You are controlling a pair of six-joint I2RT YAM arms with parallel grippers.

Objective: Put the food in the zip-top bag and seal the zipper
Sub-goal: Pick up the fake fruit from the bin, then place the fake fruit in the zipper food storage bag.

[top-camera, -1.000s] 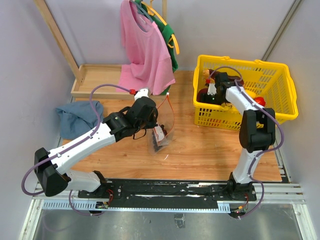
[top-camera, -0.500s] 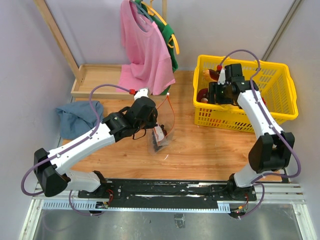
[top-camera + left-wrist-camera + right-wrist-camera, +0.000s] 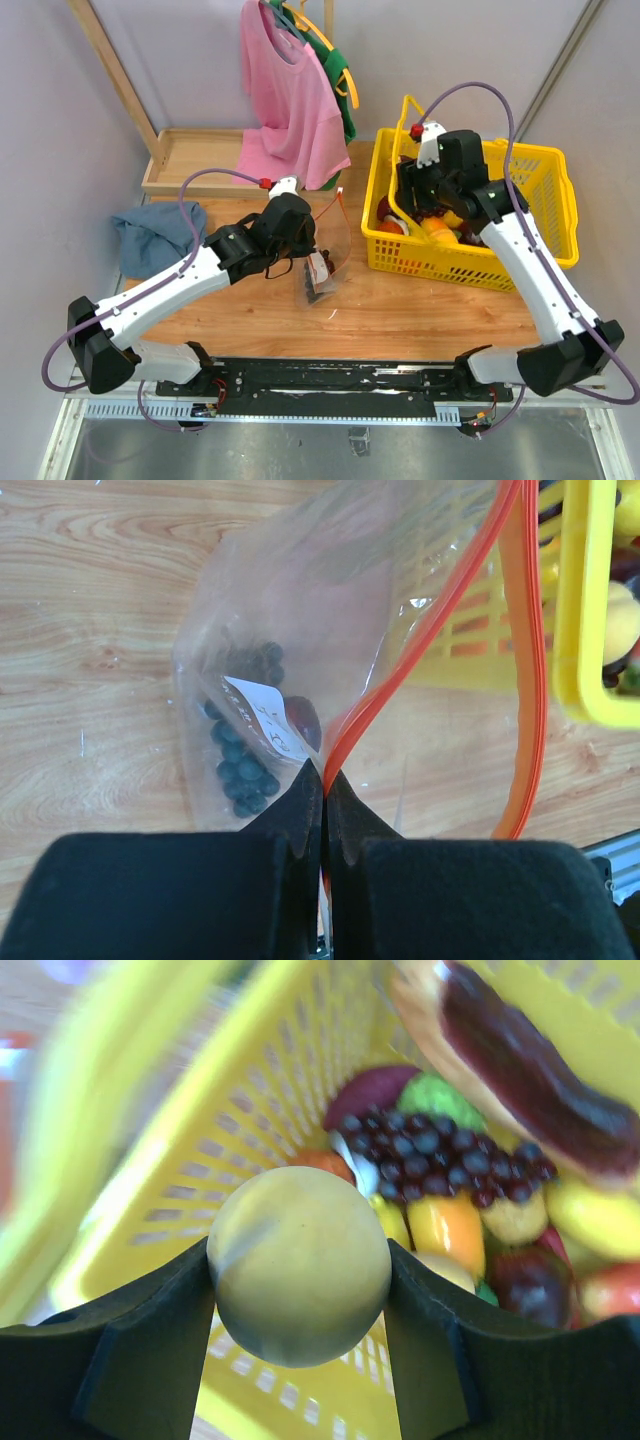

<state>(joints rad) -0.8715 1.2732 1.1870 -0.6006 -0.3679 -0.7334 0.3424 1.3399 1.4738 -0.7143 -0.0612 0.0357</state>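
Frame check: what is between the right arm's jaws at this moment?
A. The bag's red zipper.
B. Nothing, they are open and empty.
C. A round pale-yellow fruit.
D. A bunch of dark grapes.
C: in the right wrist view the right gripper has its jaws pressed against both sides of a round pale-yellow fruit, with the yellow basket behind it.

white label [image 3: 264, 720] in zip-top bag [image 3: 300, 590], writing illegible
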